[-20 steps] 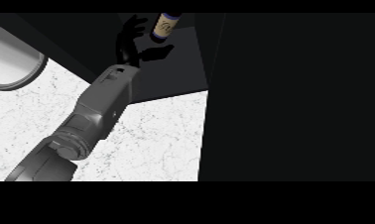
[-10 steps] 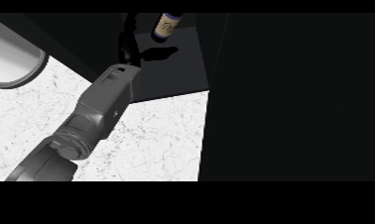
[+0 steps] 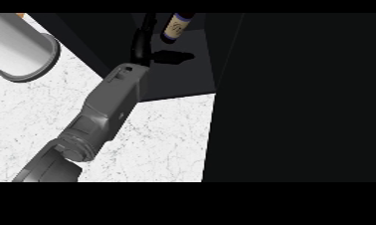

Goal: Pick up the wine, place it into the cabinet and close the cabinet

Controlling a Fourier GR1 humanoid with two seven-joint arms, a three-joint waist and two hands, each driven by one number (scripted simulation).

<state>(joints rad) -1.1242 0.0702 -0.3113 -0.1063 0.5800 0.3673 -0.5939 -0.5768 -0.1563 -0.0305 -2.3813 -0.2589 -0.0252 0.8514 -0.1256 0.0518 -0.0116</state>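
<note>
Inside the dark cabinet (image 3: pixel 187 77), at the upper edge of the head view, the wine (image 3: pixel 175 28) is located. It is positioned just to the right of the left hand (image 3: pixel 142 46), level with the fingers (image 3: pixel 149 22), and a narrow dark gap is seen between the two. The fingers are extended straight upward and are not curled round the bottle. The thumb (image 3: pixel 175 58) is projected to the right, below the bottle and apart from it.

The bottle's long axis is tilted slightly, from lower left to upper right. The upper end is cut off by the view's edge, so the neck end cannot be identified. Dark glass is shown, with a pale label and a violet band above it.

The grey forearm (image 3: pixel 110 102) is laid diagonally across the white marbled counter (image 3: pixel 165 139).
</note>
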